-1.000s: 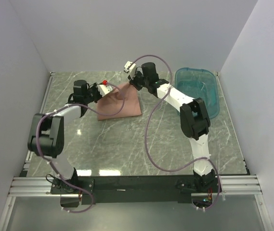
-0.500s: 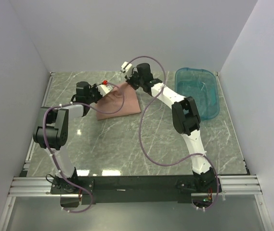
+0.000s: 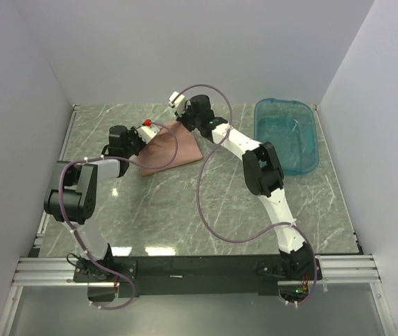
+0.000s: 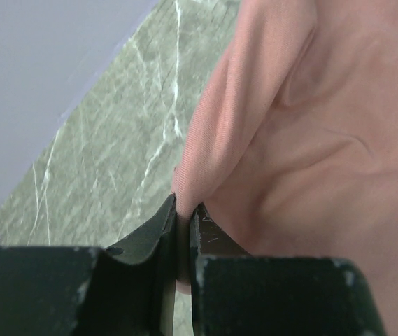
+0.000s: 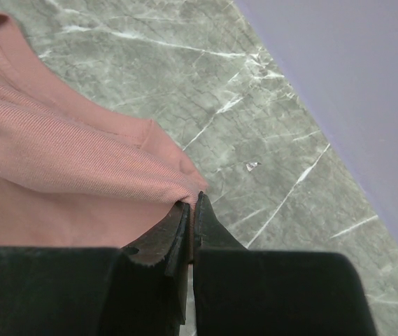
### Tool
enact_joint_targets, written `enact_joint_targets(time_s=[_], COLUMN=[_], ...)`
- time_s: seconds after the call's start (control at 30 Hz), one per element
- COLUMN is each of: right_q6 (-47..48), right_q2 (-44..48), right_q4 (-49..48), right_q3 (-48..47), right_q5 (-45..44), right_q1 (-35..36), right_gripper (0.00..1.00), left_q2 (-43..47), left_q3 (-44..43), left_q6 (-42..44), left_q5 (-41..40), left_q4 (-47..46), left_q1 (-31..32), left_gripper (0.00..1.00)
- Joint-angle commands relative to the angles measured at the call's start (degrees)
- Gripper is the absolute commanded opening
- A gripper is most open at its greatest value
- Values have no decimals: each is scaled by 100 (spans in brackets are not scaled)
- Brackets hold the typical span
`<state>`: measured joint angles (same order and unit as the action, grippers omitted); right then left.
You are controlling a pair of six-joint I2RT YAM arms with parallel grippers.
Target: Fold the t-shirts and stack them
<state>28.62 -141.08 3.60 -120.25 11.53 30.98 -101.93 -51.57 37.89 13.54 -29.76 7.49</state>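
A salmon-pink t-shirt [image 3: 171, 148] lies folded at the back middle of the marble table. My left gripper [image 3: 146, 130] is shut on its back left corner; in the left wrist view the jaws [image 4: 182, 210] pinch a fold of the pink cloth [image 4: 310, 126]. My right gripper [image 3: 179, 119] is shut on its back right corner; in the right wrist view the jaws [image 5: 192, 203] pinch the hem of the t-shirt [image 5: 59, 161] just above the table. The chest print is hidden.
A translucent teal tub [image 3: 287, 133] stands at the back right. The grey back wall [image 3: 185, 49] rises close behind both grippers. Purple cables loop over the marble table [image 3: 185, 210] between the arms.
Both grippers have carried the shirt's back edge to the left and a little forward. The right arm has stretched further left; the shirt has shifted left with them.
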Motion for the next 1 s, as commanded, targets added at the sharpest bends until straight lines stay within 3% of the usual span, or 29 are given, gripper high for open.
enact_joint_targets(time_s=[0.0, 0.17, 0.2, 0.27, 0.3, 0.33, 0.37, 0.5, 0.53, 0.6, 0.7, 0.8, 0.83, 0.9, 0.97], right_q6=[161, 293, 276, 223, 162, 170, 161, -32, -76, -172, -120, 3, 29, 108, 292], right_q2=[-148, -280, -315, -272, -106, 0, 140, 992, 1133, 1573, 2074, 2496, 2576, 2768, 2901], right_q4=[-342, -561, -605, -641, -728, -772, -825, -704, -624, -475, 138, 1025, 1281, 2052, 2556], right_q3=[-420, -595, -640, -649, -536, -431, -151, 396, 501, 905, 1284, 1539, 1565, 1627, 1784], right_q5=[-441, -818, -915, -1090, -1126, -1135, -1127, -881, -811, -470, 75, 1463, 2336, 3036, 3618], right_q1=[13, 101, 136, 145, 119, 101, 75, -127, -232, -329, -488, -681, -725, -795, -787], right_gripper=[0, 3, 11, 35, 43, 53, 57, 64, 66, 68, 70, 70, 68, 67, 67], left_q2=[340, 280, 175, -159, -239, -318, -327, -284, -240, -13, 496, 657, 631, 569, 516], left_q3=[86, -107, -212, -493, -581, -730, -792, -1600, -1889, -1988, -1761, -1619, -1611, -1462, -1040], left_q6=[-229, -545, -615, -808, -879, -975, -1255, -2020, -2214, -2794, -3751, -5244, -5770, -6291, -6888], left_q5=[-448, -975, -1089, -1335, -1336, -1563, -1974, -3057, -3216, -3542, -3176, -2141, -1318, -724, 146], left_q4=[-329, 144, 285, 575, 620, 638, 542, 1330, 1550, 1964, 2306, 2842, 3209, 3292, 3020], left_q1=[-10, -2, -28, -54, -54, -54, -63, -107, -124, -186, -388, -765, -966, -1240, -1398], left_gripper=[0, 0, 0, 5, 11, 33, 46, 54, 68, 79, 84, 88, 85, 82, 73])
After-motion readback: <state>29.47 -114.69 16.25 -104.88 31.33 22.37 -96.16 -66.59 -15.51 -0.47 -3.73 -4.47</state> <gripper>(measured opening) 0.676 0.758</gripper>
